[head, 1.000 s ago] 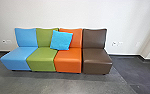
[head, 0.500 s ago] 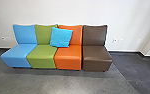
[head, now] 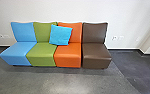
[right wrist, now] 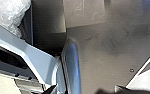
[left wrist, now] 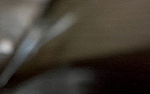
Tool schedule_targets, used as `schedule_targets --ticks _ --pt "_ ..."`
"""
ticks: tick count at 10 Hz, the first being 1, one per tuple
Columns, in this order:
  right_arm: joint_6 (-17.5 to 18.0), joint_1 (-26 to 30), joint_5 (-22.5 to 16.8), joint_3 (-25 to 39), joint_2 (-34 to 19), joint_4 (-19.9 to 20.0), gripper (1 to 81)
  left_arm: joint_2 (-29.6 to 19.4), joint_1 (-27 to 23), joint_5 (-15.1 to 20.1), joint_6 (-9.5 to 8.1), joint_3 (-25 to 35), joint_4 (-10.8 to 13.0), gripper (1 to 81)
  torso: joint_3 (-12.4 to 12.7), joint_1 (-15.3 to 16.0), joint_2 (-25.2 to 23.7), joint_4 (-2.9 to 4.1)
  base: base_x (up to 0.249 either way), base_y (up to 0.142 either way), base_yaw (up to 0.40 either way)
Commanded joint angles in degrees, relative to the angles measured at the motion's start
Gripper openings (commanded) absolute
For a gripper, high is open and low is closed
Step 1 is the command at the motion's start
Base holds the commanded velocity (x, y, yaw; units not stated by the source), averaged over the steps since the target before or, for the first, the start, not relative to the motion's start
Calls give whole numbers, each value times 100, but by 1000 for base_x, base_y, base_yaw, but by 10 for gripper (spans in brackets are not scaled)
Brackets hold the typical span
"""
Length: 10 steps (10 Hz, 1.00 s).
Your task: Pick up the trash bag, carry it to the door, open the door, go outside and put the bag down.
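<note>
A crinkled, whitish plastic bag (right wrist: 9, 15), see-through in places, shows in part in the right wrist view, by a pale blue-grey angled frame piece (right wrist: 38, 58). I cannot tell whether it touches that piece, or what holds it up. On either arm, whether the jaws are spread, pressed together or pinching something – I cannot tell. Also in the right wrist view are a glossy blue rounded part (right wrist: 72, 66) and a dull, metallic-looking surface (right wrist: 101, 57). The left wrist view is blurred: pale slanting streaks (left wrist: 28, 46) against brown and near-black areas, too soft to name.

Out in front, in the head view, four armless padded seats stand in a row, left to right: light blue (head: 16, 53), green (head: 41, 51), orange (head: 68, 52) and dark brown (head: 96, 55). A square turquoise cushion (head: 61, 34) leans, tilted, across the green and orange backs. Behind them rises a plain white wall (head: 66, 10) with a dark baseboard (head: 126, 50) – and beneath is a dark grey floor (head: 53, 82).
</note>
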Motion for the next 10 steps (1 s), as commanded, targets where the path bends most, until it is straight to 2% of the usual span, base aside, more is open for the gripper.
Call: schedule_targets --ticks 1,6,7,10 --pt "-13 -21 -388 -110 -23 -95 811 -58 -45 565 24 9 45 10 553 -365 564 0 0 0 0" --pt "-4 -127 -274 -355 214 -69 811 -32 -1 556 24 9 133 10 1430 -868 1471 -5 0 0 0" --pt "5 -153 -274 -504 354 -78 811 -32 26 556 24 9 220 10 1608 -968 1657 -5 0 0 0" --pt "-21 -258 -248 -1120 733 -86 811 -32 114 354 24 9 291 10 2148 -1272 2210 -5 0 0 0"
